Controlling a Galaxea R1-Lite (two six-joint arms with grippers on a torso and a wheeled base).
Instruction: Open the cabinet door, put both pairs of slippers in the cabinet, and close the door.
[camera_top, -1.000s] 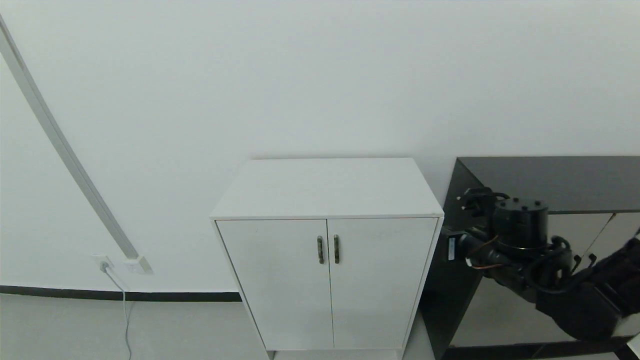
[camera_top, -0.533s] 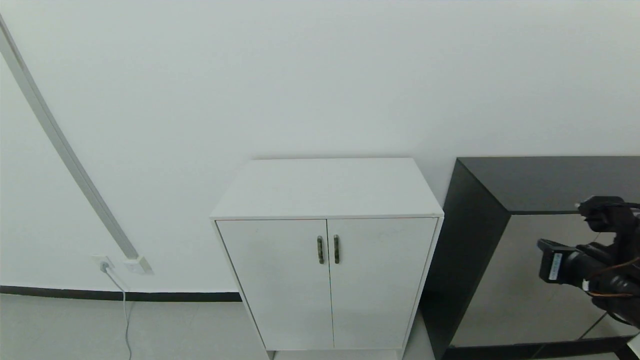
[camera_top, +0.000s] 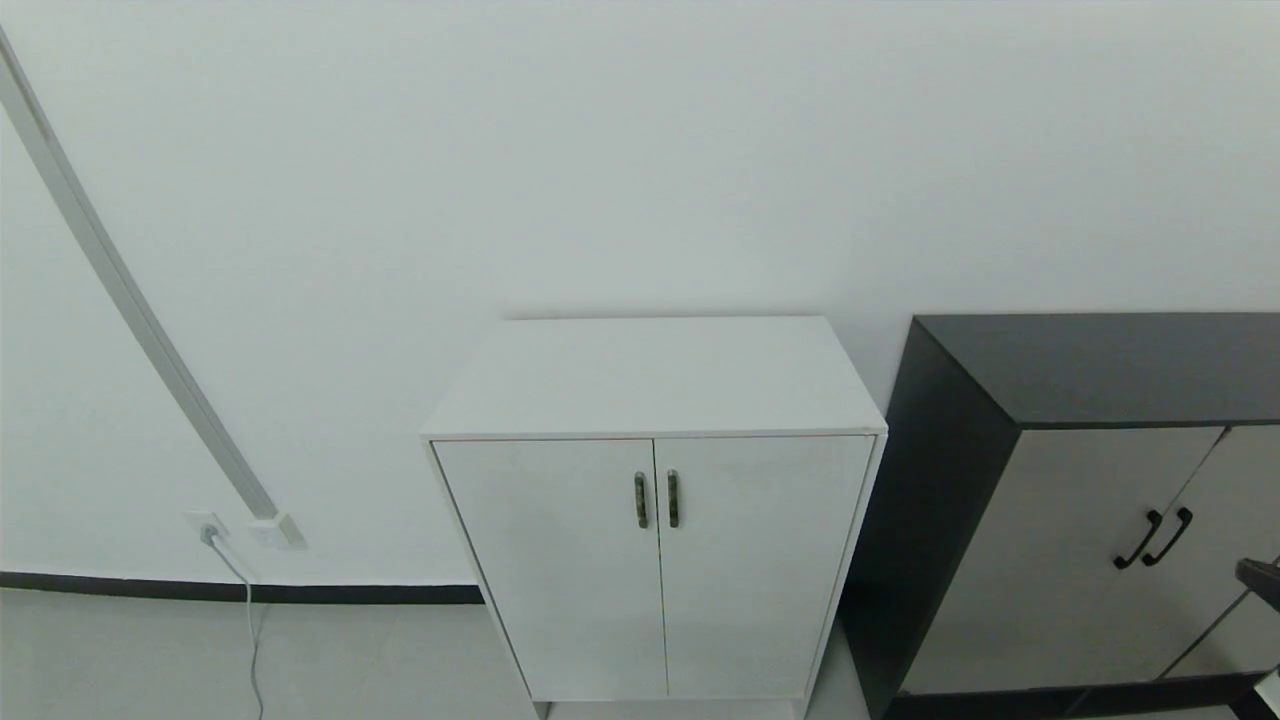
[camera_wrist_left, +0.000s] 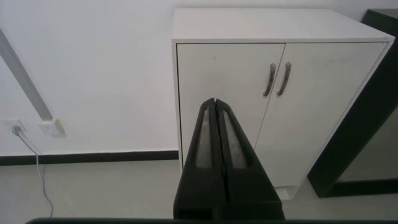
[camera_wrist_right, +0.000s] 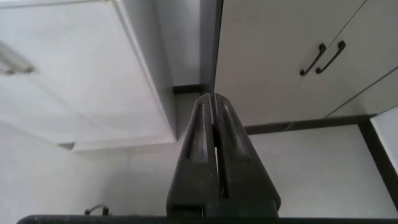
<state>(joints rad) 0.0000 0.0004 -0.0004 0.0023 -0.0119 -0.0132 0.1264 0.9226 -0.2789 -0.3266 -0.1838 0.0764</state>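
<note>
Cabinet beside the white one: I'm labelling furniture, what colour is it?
Black cabinet, greyish doors; clearest in head view.

white cabinet (camera_top: 655, 375): foot cut off, inside hidden behind shut doors (camera_top: 560, 560) | black cabinet (camera_top: 1100, 365): right part cut off

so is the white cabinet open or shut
Shut. Both doors of the white cabinet lie flush and meet in the middle by the handles, no gap showing.

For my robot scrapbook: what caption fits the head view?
Closed white cabinet standing beside a black cabinet.
</note>
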